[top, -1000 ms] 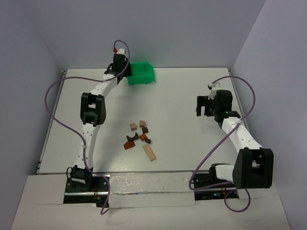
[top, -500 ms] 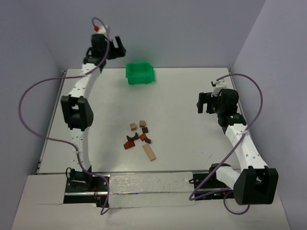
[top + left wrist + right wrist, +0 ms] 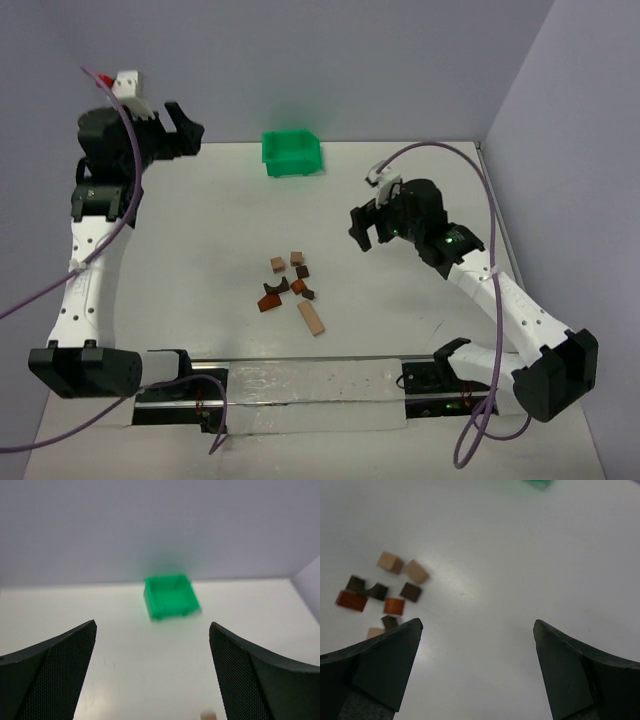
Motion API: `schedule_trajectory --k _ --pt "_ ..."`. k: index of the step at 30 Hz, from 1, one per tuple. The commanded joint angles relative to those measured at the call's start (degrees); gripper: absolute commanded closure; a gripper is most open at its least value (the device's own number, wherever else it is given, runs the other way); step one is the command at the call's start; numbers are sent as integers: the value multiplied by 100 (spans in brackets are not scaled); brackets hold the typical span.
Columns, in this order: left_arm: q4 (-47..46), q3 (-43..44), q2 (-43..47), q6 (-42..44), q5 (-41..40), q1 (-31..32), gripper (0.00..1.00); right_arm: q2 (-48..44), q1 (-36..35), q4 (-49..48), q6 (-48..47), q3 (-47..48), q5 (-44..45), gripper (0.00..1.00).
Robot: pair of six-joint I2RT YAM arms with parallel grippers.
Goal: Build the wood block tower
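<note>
The wooden blocks lie loose and flat in a small cluster (image 3: pixel 292 286) at mid-table, none on top of another: two tan cubes (image 3: pixel 278 264), dark brown pieces (image 3: pixel 302 270), reddish-brown pieces (image 3: pixel 268 302) and a tan bar (image 3: pixel 312 318). My left gripper (image 3: pixel 190 135) hangs high at the far left, open and empty, well away from them. My right gripper (image 3: pixel 365 228) hovers to the right of the cluster, open and empty. In the right wrist view the blocks (image 3: pixel 394 605) sit up and left of the open right gripper (image 3: pixel 477 625).
A green plastic bin (image 3: pixel 292 153) stands at the back of the table, and the left wrist view has it (image 3: pixel 171 596) ahead between the wide-apart fingers (image 3: pixel 65 660). Purple cables loop over both arms. Walls close the table at the back and sides.
My left arm swung up and to the left, away from the green bin, and its jaws opened wide. My right arm moved left toward the blocks. The blocks stayed put.
</note>
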State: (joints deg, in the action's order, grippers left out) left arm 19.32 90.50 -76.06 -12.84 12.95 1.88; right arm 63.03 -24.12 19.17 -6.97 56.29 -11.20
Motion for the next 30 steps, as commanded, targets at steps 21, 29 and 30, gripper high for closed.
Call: schedule_trajectory --k 21,29,30 --pt "222 -3216 1511 -17 -1609 -30 1 2166 -3364 957 2702 -159 889 6" --pt "-19 -3531 1509 -35 -1657 -30 1 2405 -3588 854 2753 -21 684 7" --pt "-50 -3565 1523 -45 -1626 -30 1 2450 -3623 853 2755 20 695 7"
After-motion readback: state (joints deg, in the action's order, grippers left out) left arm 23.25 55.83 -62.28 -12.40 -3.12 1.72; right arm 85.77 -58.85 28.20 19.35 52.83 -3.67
